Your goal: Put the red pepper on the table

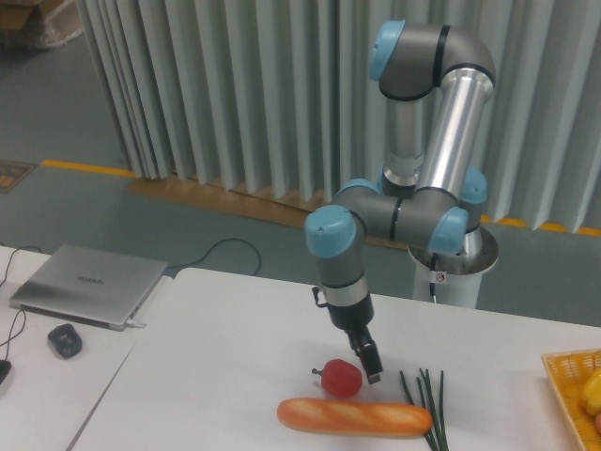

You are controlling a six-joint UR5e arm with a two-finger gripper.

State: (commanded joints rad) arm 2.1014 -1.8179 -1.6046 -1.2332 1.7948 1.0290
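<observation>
one red pepper (341,378) on table (216,376) — end effector (370,365) beside

You've got the red pepper (342,378) sitting on the table (216,376), small, glossy, roundish, short dark stem poking out to its left side. It rests on its own near the front-centre of the white top, nothing gripping it that you can see. The table is a large plain white surface with a rounded back-left corner, and the pepper lies well in from that edge, toward the near side of the top
</observation>
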